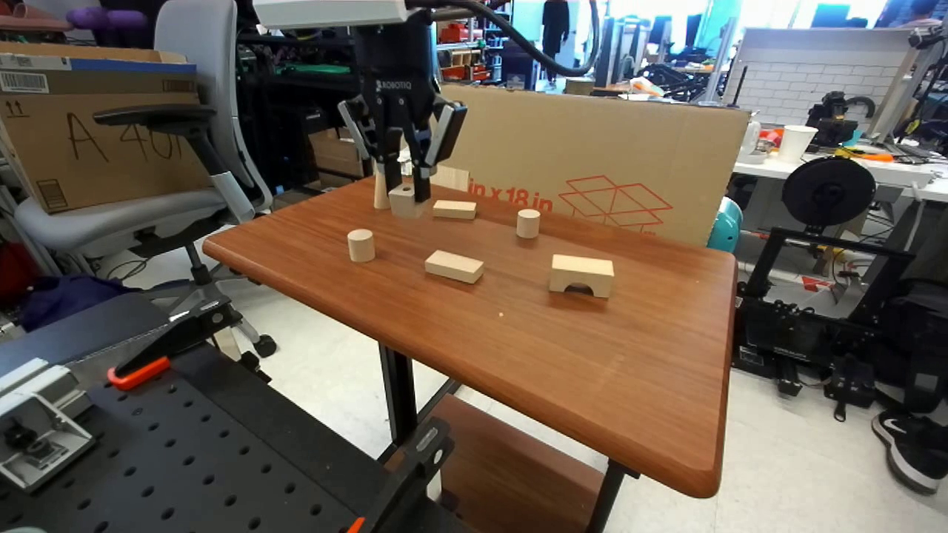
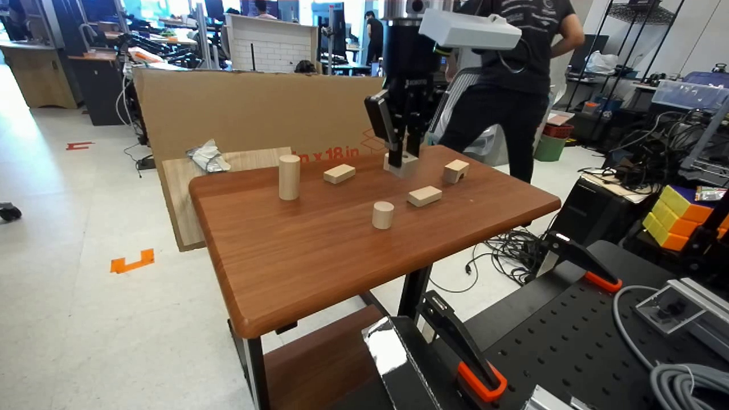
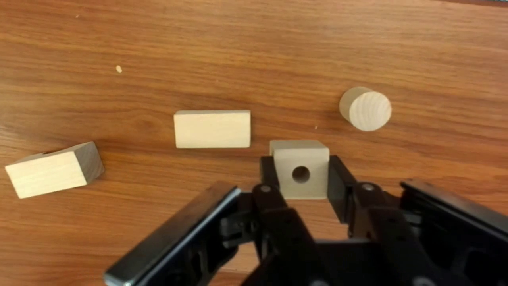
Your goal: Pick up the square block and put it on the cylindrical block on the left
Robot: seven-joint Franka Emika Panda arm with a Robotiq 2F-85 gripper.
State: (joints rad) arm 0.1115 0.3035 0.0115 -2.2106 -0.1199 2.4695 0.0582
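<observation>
1. The gripper (image 3: 302, 176) holds the cube (image 3: 301, 188) — fingers (image 3: 337, 188) narrowed to its width, touching two opposite sides.
2. The cube is over the table's (image 1: 563, 340) far part.
3. In both exterior views a short cylinder (image 1: 361, 246) stands apart — nearer and left.

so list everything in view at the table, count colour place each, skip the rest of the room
table: 1, reddish-brown, centre of both exterior views
square block: 1, pale wood with a hole, held by the end effector
short cylinders: 2, pale wood, upright, apart on the table
tall cylinder: 1, pale wood, upright on the table
flat planks: 2, pale wood, apart on the table
arch block: 1, pale wood, on the table, opening downward
specks: count unclear, pale, scattered on the table
end effector: 1, black, over the table
</observation>
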